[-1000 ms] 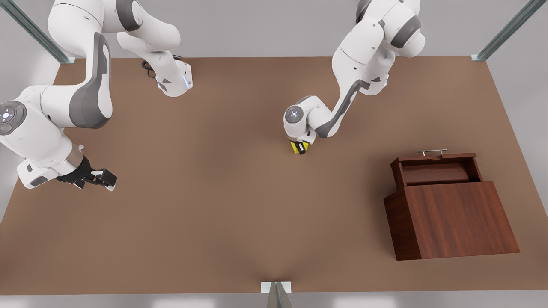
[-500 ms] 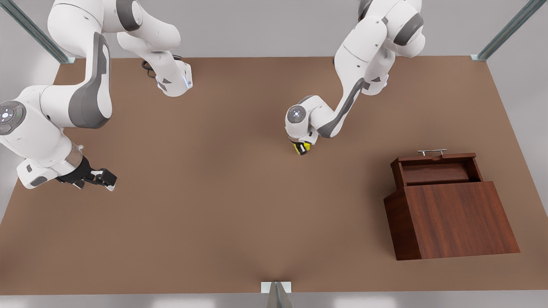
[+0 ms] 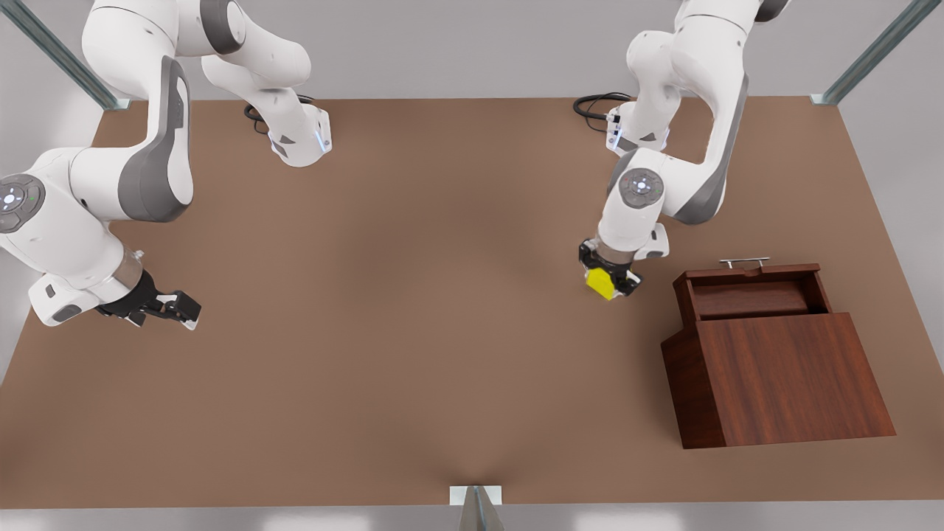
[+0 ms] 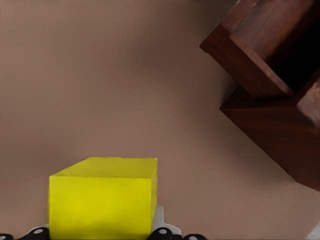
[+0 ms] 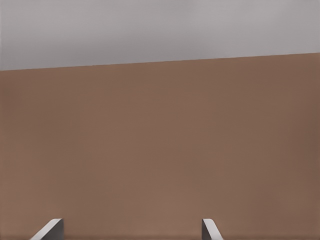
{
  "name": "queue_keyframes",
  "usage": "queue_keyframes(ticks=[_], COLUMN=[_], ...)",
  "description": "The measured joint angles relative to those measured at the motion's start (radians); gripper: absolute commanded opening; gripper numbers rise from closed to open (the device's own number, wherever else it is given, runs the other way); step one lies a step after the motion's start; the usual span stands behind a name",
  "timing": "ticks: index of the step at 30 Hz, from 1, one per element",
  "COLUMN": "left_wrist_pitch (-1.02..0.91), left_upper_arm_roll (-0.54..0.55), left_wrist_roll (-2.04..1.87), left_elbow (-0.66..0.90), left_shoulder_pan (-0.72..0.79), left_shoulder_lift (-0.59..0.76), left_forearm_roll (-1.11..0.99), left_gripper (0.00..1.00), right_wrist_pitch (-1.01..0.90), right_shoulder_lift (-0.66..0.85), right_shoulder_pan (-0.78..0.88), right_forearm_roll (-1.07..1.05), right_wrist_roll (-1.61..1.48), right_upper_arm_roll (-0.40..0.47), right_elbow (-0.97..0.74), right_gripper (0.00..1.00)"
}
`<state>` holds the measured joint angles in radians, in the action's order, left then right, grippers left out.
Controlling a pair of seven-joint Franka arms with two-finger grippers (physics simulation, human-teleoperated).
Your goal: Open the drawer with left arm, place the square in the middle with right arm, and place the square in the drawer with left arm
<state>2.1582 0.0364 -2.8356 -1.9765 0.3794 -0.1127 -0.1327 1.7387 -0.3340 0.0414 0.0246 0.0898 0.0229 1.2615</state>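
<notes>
The square [image 3: 601, 282], a yellow cube, was held pinched in the left gripper [image 3: 609, 281], carried above the tabletop [image 3: 413, 354] just to the front view's left of the drawer [image 3: 748, 295]. Far at the front view's left, the right gripper [image 3: 171, 310] was kept waiting near the table edge with its fingers [image 5: 50, 230] spread apart and nothing between them. At the front view's right, the drawer was seen pulled out of the dark wooden box [image 3: 782, 380], with nothing visible in its tray. A miss could be judged likely if the cube were released short, since it would be caught on the drawer's near wall or the silver handle [image 3: 744, 261]; a tilted cube might also be tipped out.
</notes>
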Motion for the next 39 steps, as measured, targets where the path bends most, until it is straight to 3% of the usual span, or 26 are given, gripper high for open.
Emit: queue_keyframes(ticks=[6, 10, 16, 39], left_wrist_pitch=[-0.183, -0.240, -0.267, -0.224], left_upper_arm_roll=[-0.167, -0.257, -0.268, -0.268], left_wrist_roll=[0.078, 0.113, 0.154, 0.256], left_elbow=[0.003, 0.098, 0.082, 0.108], left_shoulder_pan=[0.038, -0.008, -0.161, -0.293], left_shoulder_lift=[0.061, 0.049, 0.009, -0.139], left_forearm_roll=[0.020, 0.036, 0.041, -0.023], left_gripper=[0.70, 0.70, 0.70, 0.70], right_wrist_pitch=[0.000, 0.000, 0.001, 0.001], right_shoulder_lift=[0.000, 0.000, 0.000, -0.005], right_shoulder_pan=[0.000, 0.000, 0.000, -0.001], right_forearm_roll=[-0.001, -0.001, -0.001, -0.002], right_wrist_roll=[-0.001, -0.002, -0.002, -0.003], right_upper_arm_roll=[0.000, 0.000, 0.000, 0.000], right_elbow=[0.000, 0.000, 0.000, 0.000], right_gripper=[1.00, 1.00, 1.00, 1.00])
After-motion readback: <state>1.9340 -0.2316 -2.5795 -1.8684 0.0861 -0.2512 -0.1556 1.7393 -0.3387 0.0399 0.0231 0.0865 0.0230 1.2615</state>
